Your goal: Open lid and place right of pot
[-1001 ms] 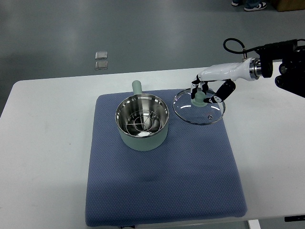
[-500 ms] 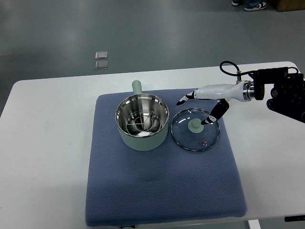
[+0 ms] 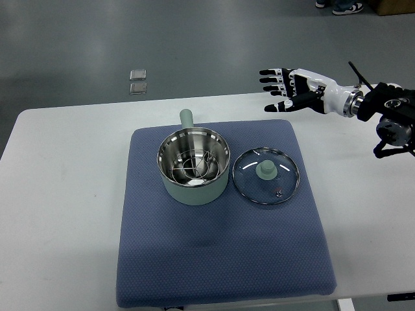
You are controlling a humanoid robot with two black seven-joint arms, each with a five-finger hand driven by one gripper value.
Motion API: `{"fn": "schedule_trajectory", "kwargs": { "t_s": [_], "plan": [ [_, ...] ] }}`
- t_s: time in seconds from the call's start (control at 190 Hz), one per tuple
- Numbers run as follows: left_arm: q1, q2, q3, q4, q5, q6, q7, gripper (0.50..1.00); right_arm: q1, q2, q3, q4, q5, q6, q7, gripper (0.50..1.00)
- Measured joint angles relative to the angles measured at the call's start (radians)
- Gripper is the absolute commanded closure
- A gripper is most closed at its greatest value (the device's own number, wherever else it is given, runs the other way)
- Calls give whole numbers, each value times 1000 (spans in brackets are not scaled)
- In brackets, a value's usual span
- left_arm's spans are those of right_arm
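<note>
Top view shows a blue padded mat (image 3: 220, 259) on the white table (image 3: 65, 194), and on it a round glass lid with a pale green knob (image 3: 266, 175) lying flat, knob up, just right of the open pale green steel-lined pot (image 3: 194, 166). The pot's stubby handle (image 3: 186, 118) points toward the table's far edge. Beyond the lid, the white-and-black right hand (image 3: 288, 90) hovers with fingers spread and empty, pointing left, well apart from the lid.
</note>
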Motion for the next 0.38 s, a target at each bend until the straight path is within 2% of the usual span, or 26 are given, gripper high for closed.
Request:
{"fn": "schedule_trajectory", "kwargs": {
  "t_s": [0.09,0.153,0.379],
  "plan": [
    [0,0,0,0,0,0,0,500,-35,40,14,-13,178,-3,-42,568],
    [0,0,0,0,0,0,0,500,-50,59,21,-19,247,-14,-47,568],
    [0,0,0,1,0,0,0,500,-111,114,120,-34,292,-53,-43,568]
  ]
}}
